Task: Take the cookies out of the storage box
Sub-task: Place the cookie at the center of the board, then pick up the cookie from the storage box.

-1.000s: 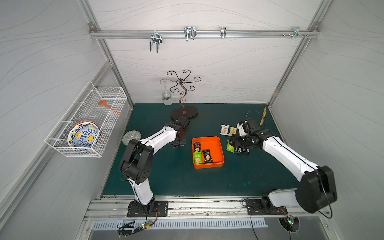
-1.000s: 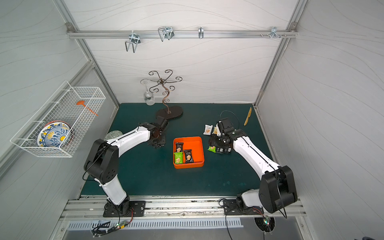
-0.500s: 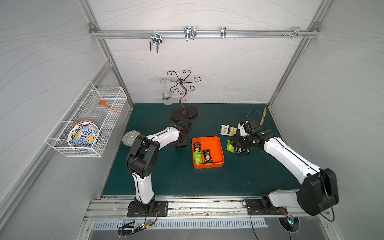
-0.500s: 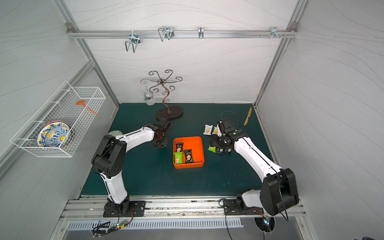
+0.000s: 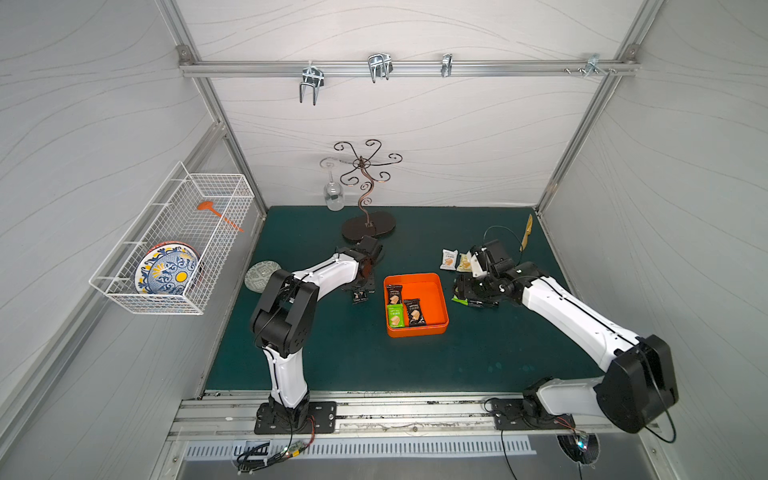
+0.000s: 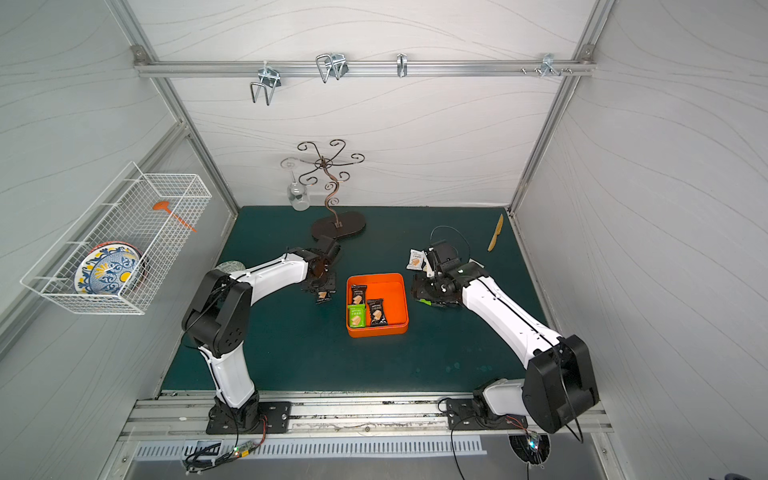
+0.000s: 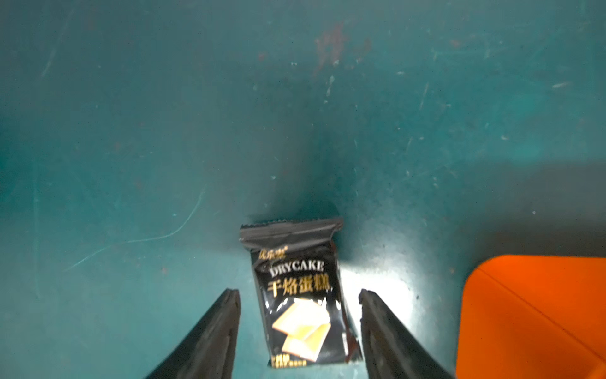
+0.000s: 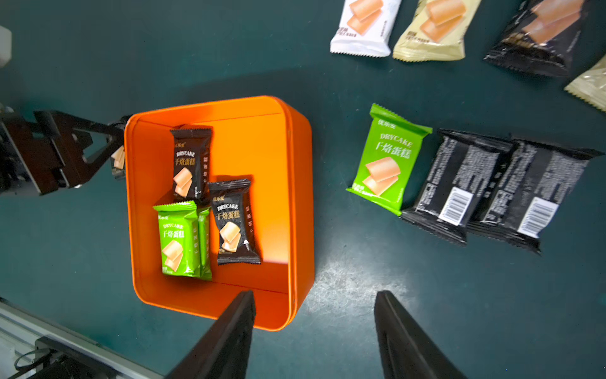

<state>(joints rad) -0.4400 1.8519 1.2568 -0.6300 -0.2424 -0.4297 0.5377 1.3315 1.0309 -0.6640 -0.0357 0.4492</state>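
The left arm [image 5: 328, 272] rises from its base, folds at the elbow and reaches forward and inward, wrist bent downward. The left gripper [image 7: 298, 292] points down with its jaws parted. The right arm [image 5: 569, 307] stretches low and inward, and the right gripper [image 8: 314, 293] tilts downward, jaws standing well apart.

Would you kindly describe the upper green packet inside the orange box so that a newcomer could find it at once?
Find the orange storage box in the middle of the green mat. Four packets lie in it, on the side nearer the left arm. The green packet is the upper of the two green ones there; beside it lie two black packets.
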